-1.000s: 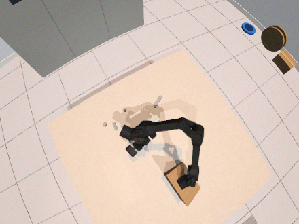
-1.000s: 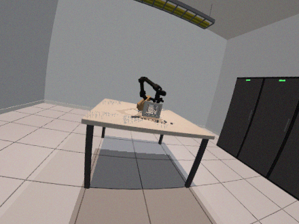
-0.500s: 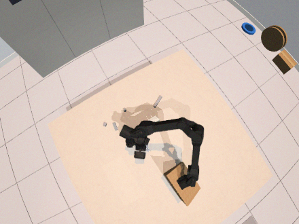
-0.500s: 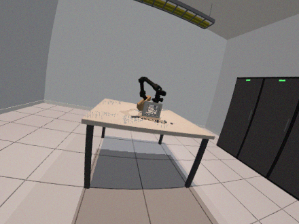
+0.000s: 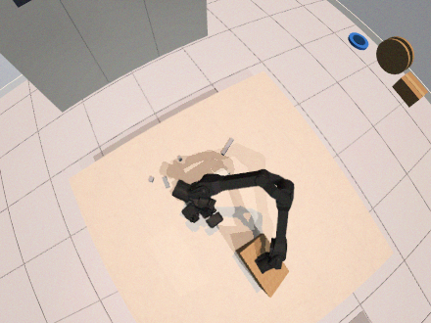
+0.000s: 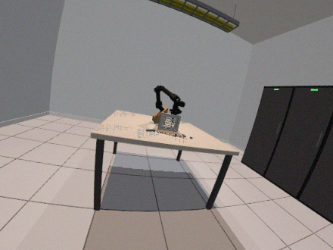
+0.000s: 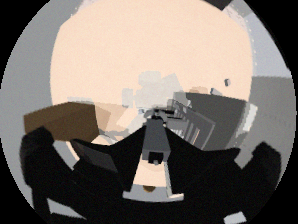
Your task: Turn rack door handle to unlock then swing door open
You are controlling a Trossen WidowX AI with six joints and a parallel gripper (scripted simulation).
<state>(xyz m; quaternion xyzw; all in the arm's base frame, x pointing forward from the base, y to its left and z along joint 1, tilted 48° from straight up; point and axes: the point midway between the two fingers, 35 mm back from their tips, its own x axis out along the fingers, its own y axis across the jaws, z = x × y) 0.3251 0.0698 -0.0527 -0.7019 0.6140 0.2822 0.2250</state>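
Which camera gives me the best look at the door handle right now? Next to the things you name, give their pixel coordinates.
The wrist view: the dark handle (image 7: pixel 156 137) stands large between the fingertips of the gripper (image 7: pixel 154 128). In the top view the arm hides it; in the exterior view it is too small to make out.

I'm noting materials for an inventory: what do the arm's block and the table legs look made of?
Block: probably wood, matte, going by its tan-brown colour. Table legs: perhaps painted metal, being slim, straight and evenly dark.

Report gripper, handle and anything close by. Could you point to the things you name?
Gripper (image 5: pixel 198 215) (image 7: pixel 154 128) shut on handle (image 7: pixel 156 137). Wooden block (image 5: pixel 269 284) (image 7: pixel 60 121) off to one side. Door angle unclear.
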